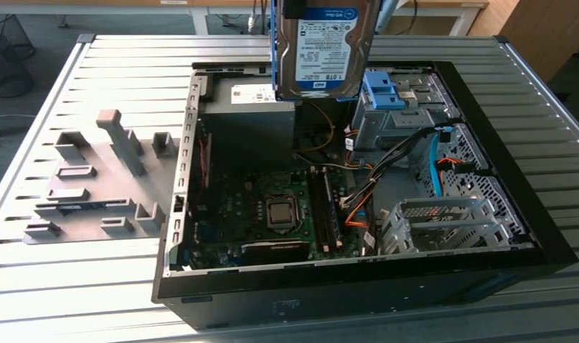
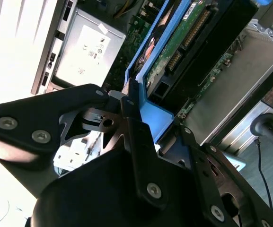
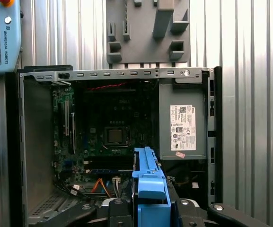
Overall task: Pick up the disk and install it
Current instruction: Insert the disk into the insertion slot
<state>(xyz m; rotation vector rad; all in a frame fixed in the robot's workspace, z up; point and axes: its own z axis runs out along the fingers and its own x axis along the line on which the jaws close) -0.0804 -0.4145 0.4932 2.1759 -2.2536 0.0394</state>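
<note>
The disk (image 1: 323,53), a silver hard drive with a white-and-blue label in a bright blue carrier frame, hangs upright in the air above the rear of the open computer case (image 1: 518,236). My gripper (image 2: 137,111) is shut on the blue frame's end, its dark fingers (image 2: 127,106) clamping the plastic. The disk (image 2: 183,40) shows its green circuit-board side in the second wrist view. In the first wrist view the blue frame (image 3: 149,182) juts out over the case interior, above the motherboard (image 3: 115,135).
Inside the case lie a grey power supply box (image 1: 246,121), a drive bay with blue brackets (image 1: 383,93) and a silver metal cage (image 1: 452,221) with cables. A grey fixture plate (image 1: 99,179) sits at the exterior view's left on the slatted table (image 1: 80,286).
</note>
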